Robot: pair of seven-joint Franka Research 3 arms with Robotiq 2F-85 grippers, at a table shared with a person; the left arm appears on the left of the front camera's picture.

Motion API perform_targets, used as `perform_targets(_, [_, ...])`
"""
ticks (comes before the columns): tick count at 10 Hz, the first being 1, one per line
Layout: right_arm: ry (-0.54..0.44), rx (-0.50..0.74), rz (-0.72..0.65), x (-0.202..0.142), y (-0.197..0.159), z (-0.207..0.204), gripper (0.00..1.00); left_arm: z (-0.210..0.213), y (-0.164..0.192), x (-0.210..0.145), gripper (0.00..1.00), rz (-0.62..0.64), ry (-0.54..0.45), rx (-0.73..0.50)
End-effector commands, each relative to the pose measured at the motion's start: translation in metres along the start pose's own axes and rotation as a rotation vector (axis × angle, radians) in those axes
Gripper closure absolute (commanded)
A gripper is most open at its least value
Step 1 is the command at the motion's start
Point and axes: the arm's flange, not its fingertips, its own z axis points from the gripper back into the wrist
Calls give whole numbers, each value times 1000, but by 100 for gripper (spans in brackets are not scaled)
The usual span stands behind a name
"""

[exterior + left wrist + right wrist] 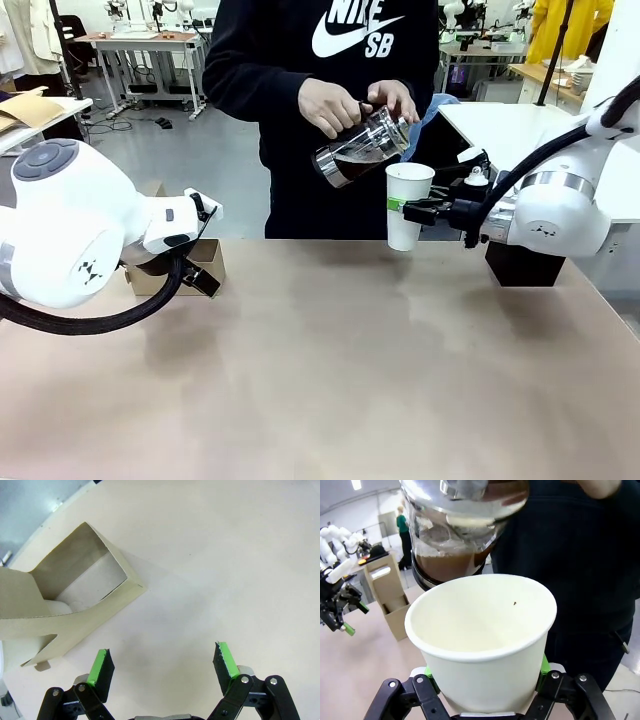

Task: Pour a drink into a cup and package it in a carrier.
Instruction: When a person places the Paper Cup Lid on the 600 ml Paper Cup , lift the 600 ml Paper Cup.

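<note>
At the far right of the table, on the person's side, my right gripper (487,671) is clamped on the tall white tapered paper cup (480,630). One green pad sits on each side of the cup wall. The cup is upright with its mouth open to the top. Its base is held clear of the light-brown tabletop (330,360).

**Pouring step: in hand.** The person's two hands (330,106) hold the clear glass jug with steel bands (365,148) tilted, with its lip just above the cup rim. The amber-brown drink (447,562) has gathered toward the lower end of the jug. The inside of the cup looks white and dry, and no stream is visible. I judge that pouring is about to start, or has barely started.

**Packaging step: not yet done.** The small tan cardboard carrier with an upright centre panel (75,587) stands at the far left of the table, well apart from the cup. My left gripper (162,661) hovers just beside it with its fingers spread wide, holding nothing. One slot of the carrier shows a pale rounded form, which I cannot identify.

**Remaining, in my judgement:**
- Fill the cup.
- Carry it level across the table.
- Seat it in a free slot of the carrier.

Main risk: the paper wall yields under the clamp once the cup is full.
</note>
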Motion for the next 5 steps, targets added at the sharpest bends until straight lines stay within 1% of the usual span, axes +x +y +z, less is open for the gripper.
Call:
perform_targets(1, [-7, -8, -11, 2, 2, -2, 20, 0, 1, 0, 0, 2, -1, -2])
perform_targets(5, [-7, -8, -11, 2, 2, -2, 20, 0, 1, 0, 0, 2, -1, -2])
